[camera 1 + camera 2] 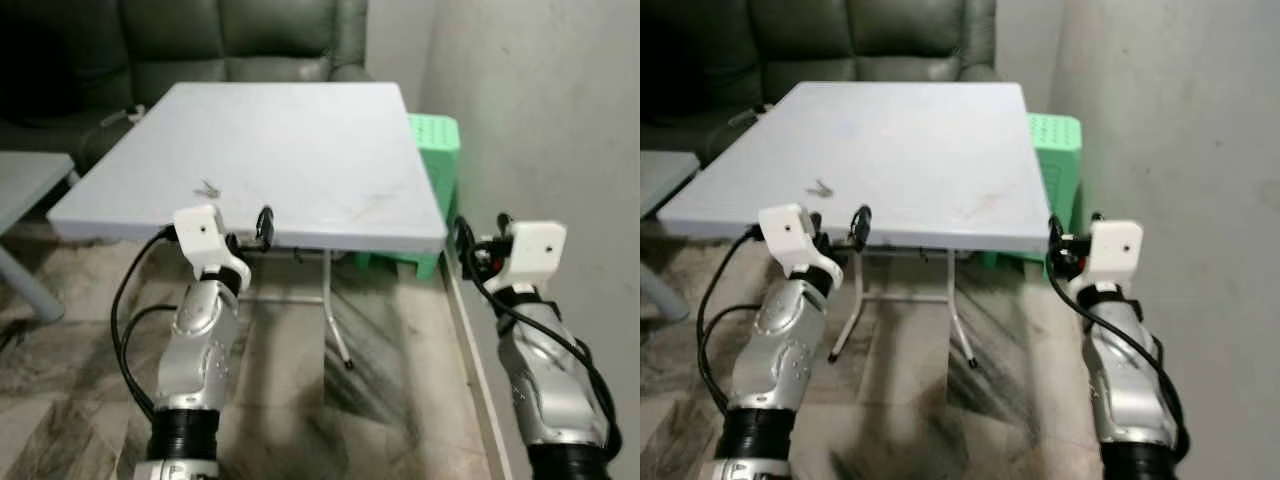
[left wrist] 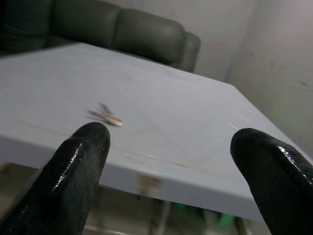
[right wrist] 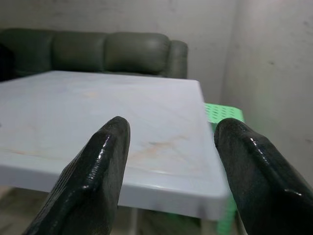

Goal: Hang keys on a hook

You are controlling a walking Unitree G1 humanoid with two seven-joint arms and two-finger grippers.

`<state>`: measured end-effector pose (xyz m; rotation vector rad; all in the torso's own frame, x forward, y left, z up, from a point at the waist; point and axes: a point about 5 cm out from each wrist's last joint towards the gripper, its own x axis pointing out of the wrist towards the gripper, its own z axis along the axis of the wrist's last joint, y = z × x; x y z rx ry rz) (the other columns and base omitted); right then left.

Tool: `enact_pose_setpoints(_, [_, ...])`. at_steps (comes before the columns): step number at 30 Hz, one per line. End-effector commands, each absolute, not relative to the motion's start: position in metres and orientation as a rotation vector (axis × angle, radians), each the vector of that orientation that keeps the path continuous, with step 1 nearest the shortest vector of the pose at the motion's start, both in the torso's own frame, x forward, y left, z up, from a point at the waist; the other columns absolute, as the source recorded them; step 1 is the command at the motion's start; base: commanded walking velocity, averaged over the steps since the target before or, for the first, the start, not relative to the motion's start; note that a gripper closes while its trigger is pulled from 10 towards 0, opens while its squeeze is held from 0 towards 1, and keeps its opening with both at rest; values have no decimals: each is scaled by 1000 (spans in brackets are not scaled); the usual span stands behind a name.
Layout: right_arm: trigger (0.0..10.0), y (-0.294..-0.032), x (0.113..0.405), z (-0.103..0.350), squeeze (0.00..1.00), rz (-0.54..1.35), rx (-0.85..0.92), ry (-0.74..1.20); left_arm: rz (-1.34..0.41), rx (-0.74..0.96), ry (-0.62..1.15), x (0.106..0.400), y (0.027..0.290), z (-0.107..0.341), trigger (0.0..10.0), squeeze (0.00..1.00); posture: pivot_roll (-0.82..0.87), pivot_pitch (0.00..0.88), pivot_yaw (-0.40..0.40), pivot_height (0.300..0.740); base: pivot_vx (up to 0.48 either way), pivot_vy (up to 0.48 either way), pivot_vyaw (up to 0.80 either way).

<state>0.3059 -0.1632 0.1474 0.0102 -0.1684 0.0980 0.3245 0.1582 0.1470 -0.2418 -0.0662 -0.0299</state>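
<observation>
Left wrist view: keys [image 2: 105, 116] on table [image 2: 186, 137], just beyond open left tool [image 2: 171, 171].

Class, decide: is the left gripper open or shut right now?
Open. In the left wrist view, the left gripper's two black fingers stand wide apart, empty, before the table edge.

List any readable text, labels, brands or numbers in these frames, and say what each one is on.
None can be read.
The white table top is bare of print, with small keys lying on it.
The green stool, sofa and wall carry no lettering.
The left gripper and right gripper, both open, show no markings.
</observation>
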Motion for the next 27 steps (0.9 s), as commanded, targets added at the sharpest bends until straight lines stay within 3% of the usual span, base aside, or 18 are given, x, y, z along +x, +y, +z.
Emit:
enact_pose_setpoints(1, [10000,-173,305,152,0,75,1,-179,-55,-259,-70,326,148,150,10000,0,-16,16,-29,740,0,420,0])
enact_pose_setpoints(27, [10000,-170,304,152,0,91,6,-179,-53,-266,-72,326,147,150,10000,0,-15,2,-33,740,0,421,0])
